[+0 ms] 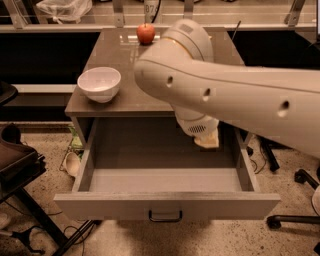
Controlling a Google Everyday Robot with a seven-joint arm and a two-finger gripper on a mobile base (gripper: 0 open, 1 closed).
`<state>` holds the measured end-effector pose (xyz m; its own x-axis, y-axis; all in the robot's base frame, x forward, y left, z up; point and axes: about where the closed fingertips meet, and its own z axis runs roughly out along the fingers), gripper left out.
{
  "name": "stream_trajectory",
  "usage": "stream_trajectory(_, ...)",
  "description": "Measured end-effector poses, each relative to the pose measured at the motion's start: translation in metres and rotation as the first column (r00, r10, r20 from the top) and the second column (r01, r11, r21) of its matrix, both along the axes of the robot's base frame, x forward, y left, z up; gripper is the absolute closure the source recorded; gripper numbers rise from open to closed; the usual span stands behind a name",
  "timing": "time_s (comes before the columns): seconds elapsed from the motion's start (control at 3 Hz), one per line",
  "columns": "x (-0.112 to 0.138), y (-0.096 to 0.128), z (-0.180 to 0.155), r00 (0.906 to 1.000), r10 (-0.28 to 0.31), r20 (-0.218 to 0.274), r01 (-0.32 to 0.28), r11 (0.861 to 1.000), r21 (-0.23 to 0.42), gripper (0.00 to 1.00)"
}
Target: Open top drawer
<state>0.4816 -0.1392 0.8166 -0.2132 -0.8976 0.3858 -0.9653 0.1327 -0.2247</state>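
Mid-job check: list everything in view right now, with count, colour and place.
top drawer: one, grey, pulled open below the cabinet top
handle: one, dark, centre of the drawer front
cabinet: one, grey-brown top, behind the drawer
bowl: one, white, left on the cabinet top
apple: one, red, back of the cabinet top
plastic bag: one, whitish, shelf at upper left
chair base: one, black, floor at right
arm: one, white, reaching in from the right over the cabinet
gripper: one, beige tip, over the drawer's back right

The top drawer (165, 182) stands wide open, the hand (207, 141) hanging over its rear right part.
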Motion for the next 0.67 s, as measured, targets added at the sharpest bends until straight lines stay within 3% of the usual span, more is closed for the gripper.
stream_trajectory(0.33,0.0,-0.032,0.003,0.9974,-0.016,-0.07,0.015,1.0,-0.015,0.95)
stream_trajectory(0.67,-0.028,-0.096,-0.046,0.9793,-0.094,-0.179,0.122,0.981,0.15,1.0)
